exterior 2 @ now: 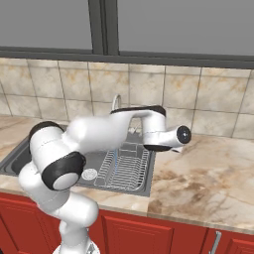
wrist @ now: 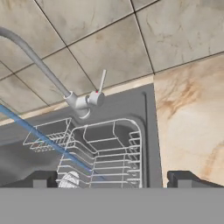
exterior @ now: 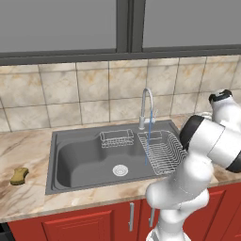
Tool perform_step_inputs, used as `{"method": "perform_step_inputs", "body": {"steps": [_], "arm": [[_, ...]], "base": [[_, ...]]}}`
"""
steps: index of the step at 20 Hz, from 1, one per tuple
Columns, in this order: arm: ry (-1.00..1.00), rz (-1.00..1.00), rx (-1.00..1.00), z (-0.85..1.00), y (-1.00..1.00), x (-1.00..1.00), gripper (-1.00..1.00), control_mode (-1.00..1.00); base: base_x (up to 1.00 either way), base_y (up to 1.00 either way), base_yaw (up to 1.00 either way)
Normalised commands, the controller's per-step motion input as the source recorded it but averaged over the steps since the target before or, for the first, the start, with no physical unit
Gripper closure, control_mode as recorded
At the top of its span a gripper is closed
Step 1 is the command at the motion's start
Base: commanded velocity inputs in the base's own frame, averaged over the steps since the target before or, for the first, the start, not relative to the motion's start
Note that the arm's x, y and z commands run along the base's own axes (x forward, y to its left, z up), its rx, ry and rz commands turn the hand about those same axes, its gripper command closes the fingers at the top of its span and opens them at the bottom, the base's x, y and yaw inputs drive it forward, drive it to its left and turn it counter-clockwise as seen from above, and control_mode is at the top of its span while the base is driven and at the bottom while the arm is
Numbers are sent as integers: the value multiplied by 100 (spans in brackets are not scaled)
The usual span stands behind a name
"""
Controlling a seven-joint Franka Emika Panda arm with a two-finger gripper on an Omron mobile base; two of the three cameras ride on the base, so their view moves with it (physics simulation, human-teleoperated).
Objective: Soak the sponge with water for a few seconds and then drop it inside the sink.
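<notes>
1. Well, the wavy mustard sponge (exterior: 19,175) lies on the marble counter (exterior: 28,146), left of the sink (exterior: 80,160).
2. Water (exterior: 148,141) streams thinly into the wire rack (exterior: 162,150).
3. The gripper (wrist: 114,178) hangs spread, empty.

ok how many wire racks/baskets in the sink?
2. The small wire basket sits at the sink's back wall, left of the faucet; the larger wire dish rack fills its right end. None seems hidden.

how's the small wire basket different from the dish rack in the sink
The basket is smaller and sits at the back wall of the sink, left of the faucet; the rack is larger and fills the right end. The water falls into the rack, not the basket. Both are pale wire.
</notes>
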Motion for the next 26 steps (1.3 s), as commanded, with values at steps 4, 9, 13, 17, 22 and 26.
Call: {"method": "perform_step_inputs", "body": {"steps": [4, 9, 13, 17, 22, 26], "arm": [[3, 0, 0, 21, 7, -55, -100, -100], [7, -1, -3, 18, 24, -48, -100, -100], [12, -2, -9, 15, 48, -41, -100, -100], [10, -2, -9, 8, 56, -37, -100, -100], [12, -3, -12, 9, 77, -29, -100, -100], [15, -2, -14, 14, 83, -8, -100, -100]], "base": [[0, 0, 0], [0, 0, 0], [0, 0, 0], [0, 0, 0], [0, 0, 0], [0, 0, 0]]}}
